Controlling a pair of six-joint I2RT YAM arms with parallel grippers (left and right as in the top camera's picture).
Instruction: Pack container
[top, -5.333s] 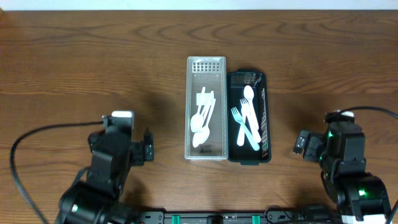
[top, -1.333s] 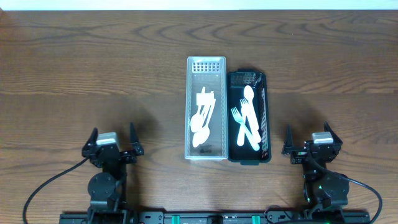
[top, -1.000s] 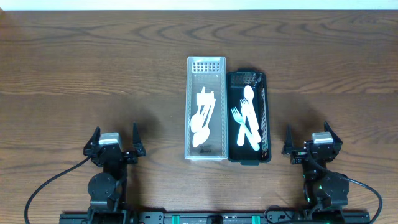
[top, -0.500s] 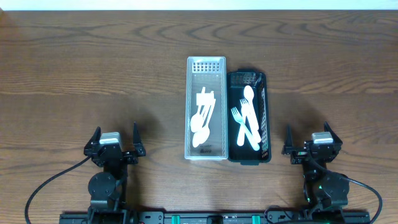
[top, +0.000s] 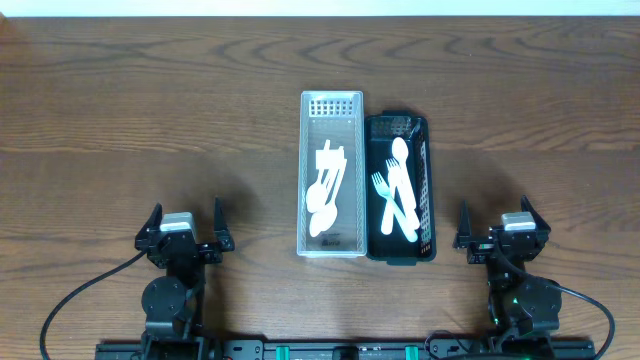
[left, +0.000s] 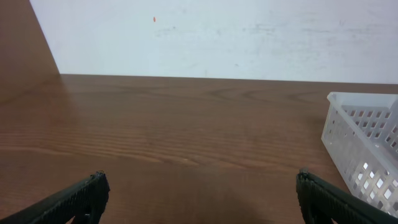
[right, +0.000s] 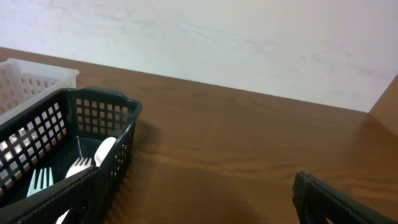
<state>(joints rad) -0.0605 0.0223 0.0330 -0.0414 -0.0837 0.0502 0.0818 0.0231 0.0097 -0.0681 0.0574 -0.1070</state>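
Two baskets on the worktop (top: 150, 100), both tools spread wide and empty.
The white basket (top: 332, 104) and the black basket (top: 399, 258) stand side by side, touching, in the middle. White spoons (top: 322, 196) lie in the white one, and pale cutlery (top: 399, 190) (a fork and a spoon among it) in the black one. The left tool (top: 184, 216) and right tool (top: 496, 216) sit near the front edge, well apart from the baskets, holding nothing.

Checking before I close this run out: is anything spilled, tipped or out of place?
Nothing stands out. The white basket and black basket sit upright side by side, the cutlery lying inside them, none on the table. The left tool and right tool are open and empty.
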